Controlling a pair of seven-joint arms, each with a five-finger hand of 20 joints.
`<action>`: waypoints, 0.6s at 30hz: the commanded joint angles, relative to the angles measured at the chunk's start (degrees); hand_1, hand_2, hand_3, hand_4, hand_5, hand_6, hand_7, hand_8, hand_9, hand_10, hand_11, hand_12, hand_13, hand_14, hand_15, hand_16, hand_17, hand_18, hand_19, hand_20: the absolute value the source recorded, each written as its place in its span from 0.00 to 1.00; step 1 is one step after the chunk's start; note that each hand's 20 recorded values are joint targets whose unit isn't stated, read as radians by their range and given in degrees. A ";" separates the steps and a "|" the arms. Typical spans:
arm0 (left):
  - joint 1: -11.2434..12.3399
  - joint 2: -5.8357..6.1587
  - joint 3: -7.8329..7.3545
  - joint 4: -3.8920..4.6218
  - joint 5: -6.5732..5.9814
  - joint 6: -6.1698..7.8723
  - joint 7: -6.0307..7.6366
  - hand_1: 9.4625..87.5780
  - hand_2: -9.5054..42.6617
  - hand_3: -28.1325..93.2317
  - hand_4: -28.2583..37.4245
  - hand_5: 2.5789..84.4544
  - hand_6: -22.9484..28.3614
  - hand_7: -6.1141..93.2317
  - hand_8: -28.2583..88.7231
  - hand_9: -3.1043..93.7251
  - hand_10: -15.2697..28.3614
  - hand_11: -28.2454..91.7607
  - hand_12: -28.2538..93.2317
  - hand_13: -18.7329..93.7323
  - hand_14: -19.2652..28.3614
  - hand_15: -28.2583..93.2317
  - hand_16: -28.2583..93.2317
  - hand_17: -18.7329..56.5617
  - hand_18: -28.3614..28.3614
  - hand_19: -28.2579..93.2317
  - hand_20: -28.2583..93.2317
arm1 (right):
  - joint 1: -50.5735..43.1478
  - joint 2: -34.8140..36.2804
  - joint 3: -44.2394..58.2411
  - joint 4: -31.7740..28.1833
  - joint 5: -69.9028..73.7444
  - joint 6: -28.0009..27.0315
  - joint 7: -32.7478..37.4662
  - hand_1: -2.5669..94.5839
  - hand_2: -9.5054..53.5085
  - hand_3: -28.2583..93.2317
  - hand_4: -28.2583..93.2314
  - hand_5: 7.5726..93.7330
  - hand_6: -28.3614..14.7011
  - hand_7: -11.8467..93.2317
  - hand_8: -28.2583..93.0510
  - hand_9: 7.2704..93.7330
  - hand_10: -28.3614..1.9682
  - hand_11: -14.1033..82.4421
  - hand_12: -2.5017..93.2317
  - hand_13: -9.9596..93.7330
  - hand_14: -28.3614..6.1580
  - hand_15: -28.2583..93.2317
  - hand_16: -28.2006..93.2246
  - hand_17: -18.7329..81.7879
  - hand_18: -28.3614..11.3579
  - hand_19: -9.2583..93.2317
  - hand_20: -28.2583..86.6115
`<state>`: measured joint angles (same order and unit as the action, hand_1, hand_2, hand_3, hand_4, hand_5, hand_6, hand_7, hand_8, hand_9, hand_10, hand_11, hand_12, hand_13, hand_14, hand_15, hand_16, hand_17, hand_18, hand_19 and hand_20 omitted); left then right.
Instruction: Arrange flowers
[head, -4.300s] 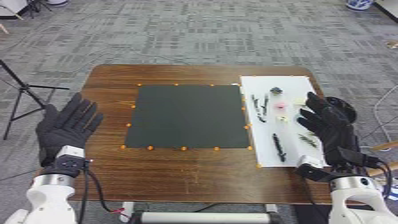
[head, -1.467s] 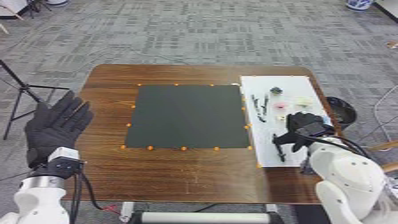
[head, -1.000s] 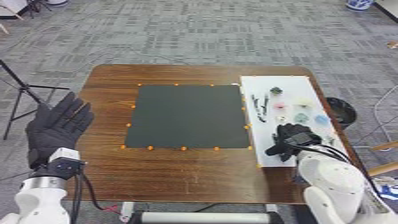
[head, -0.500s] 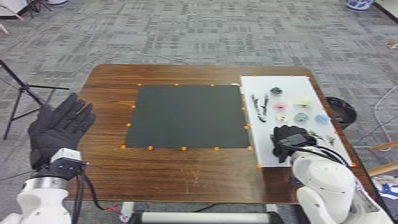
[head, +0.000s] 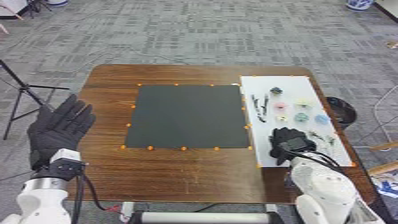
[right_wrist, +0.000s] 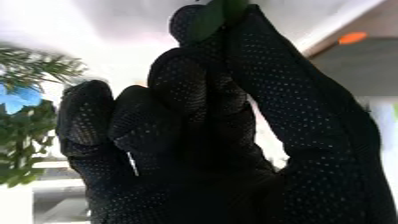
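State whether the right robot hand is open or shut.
Partly open: in the wrist view, the right robot hand pinches a green leaf between thumb and finger.

Rt hand (head: 289, 142) is moving left from white sheet (head: 275, 82)'s right edge, pinching a green leaf (right_wrist: 210, 21) now & uncovering blue flower (head: 321, 119); lt hand (head: 59, 131) is still.

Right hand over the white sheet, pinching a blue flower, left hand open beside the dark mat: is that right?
Not quite: in the right wrist view, the right hand pinches a green leaf, not a blue flower. It is over the white sheet, and the left hand is open beside the dark mat.
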<state>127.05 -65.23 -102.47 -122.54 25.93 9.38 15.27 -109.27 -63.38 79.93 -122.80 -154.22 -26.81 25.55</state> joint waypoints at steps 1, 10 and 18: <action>0.99 0.16 0.02 -0.03 -0.31 0.33 0.36 0.19 0.46 0.78 0.00 0.49 0.63 0.16 0.17 0.38 0.71 0.40 0.30 0.40 0.74 0.46 0.20 0.16 0.78 0.56 0.31 | -1.13 1.37 -0.36 -2.37 -1.16 10.19 -0.64 0.52 0.02 0.82 0.10 0.75 0.62 0.60 0.42 0.74 0.47 0.67 0.62 0.77 0.44 0.86 0.61 0.63 0.10 0.97 0.53; 1.49 0.88 -1.05 0.59 0.03 -0.15 0.49 0.20 0.46 0.78 0.00 0.49 0.63 0.16 0.17 0.38 0.72 0.41 0.30 0.40 0.74 0.46 0.20 0.16 0.78 0.56 0.31 | 6.71 1.29 -4.58 -1.06 4.63 13.82 -1.18 0.52 0.03 0.83 0.10 0.74 0.61 0.63 0.41 0.75 0.51 0.67 0.63 0.78 0.45 0.86 0.60 0.64 0.11 0.97 0.53; 5.14 1.72 -5.49 -0.24 1.10 0.29 0.13 0.23 0.52 0.70 0.00 0.48 0.63 0.15 0.17 0.38 0.71 0.39 0.30 0.40 0.73 0.44 0.20 0.16 0.78 0.55 0.30 | 19.40 -0.77 -14.07 3.60 9.54 21.91 -1.85 0.52 0.03 0.83 0.11 0.74 0.60 0.64 0.41 0.75 0.52 0.67 0.64 0.79 0.46 0.86 0.60 0.64 0.11 0.98 0.52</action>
<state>128.74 -64.40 -104.75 -122.49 26.54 9.14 15.14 -100.86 -61.80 71.41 -121.16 -147.76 -10.22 24.42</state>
